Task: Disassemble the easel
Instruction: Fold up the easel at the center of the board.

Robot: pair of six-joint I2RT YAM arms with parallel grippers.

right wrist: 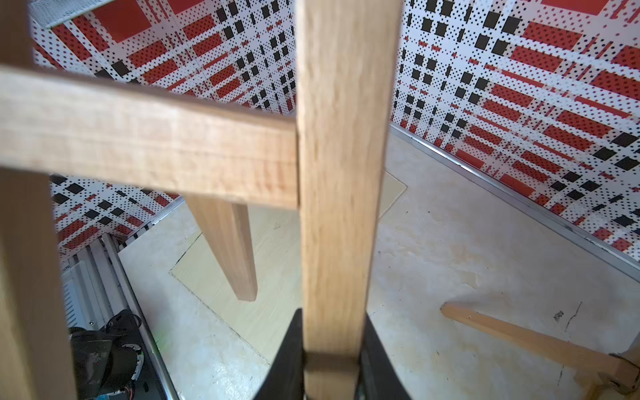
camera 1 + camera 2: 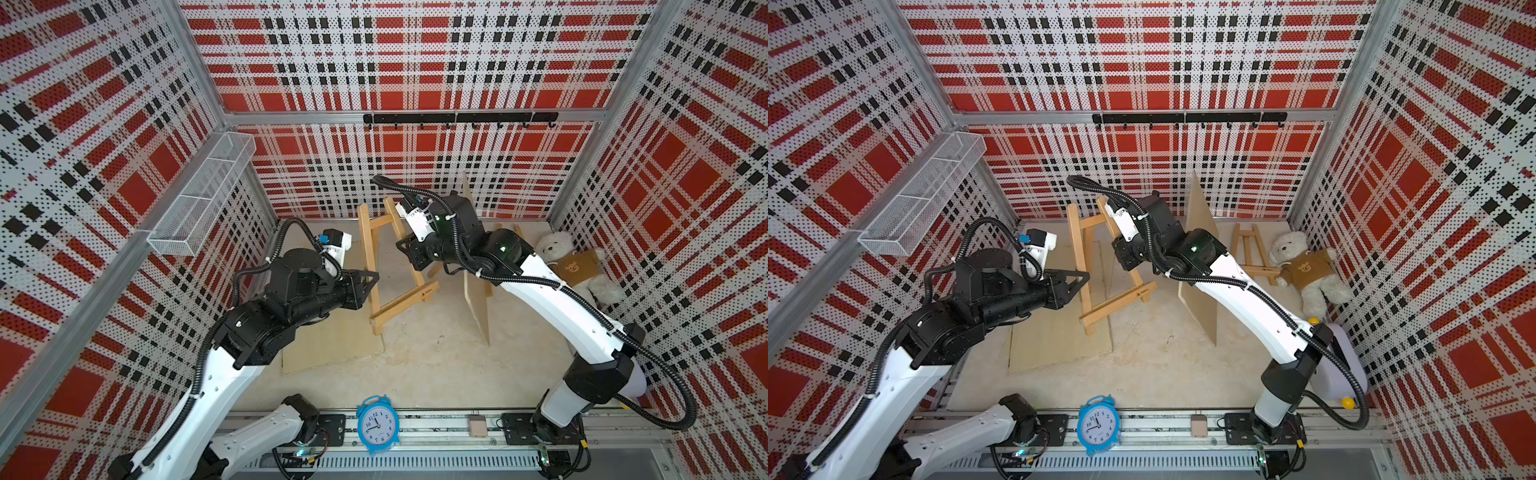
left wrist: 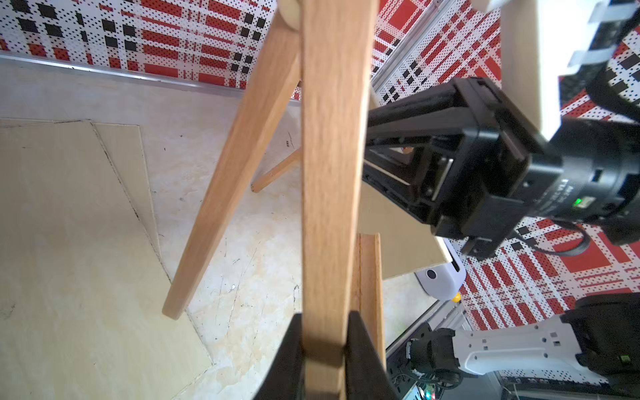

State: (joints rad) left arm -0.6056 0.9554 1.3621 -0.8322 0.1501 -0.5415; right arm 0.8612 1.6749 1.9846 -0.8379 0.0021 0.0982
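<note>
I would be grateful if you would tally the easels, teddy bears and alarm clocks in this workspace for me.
Easels: 2, the large easel in the middle and the small easel at the back
Teddy bears: 1, the teddy bear in a brown top
Alarm clocks: 1, the blue alarm clock at the front rail
Total: 4

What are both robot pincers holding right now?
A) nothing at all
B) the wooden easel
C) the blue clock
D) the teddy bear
B: the left pincer and the right pincer each clamp a wooden bar of the easel, as the wrist views show.
</note>
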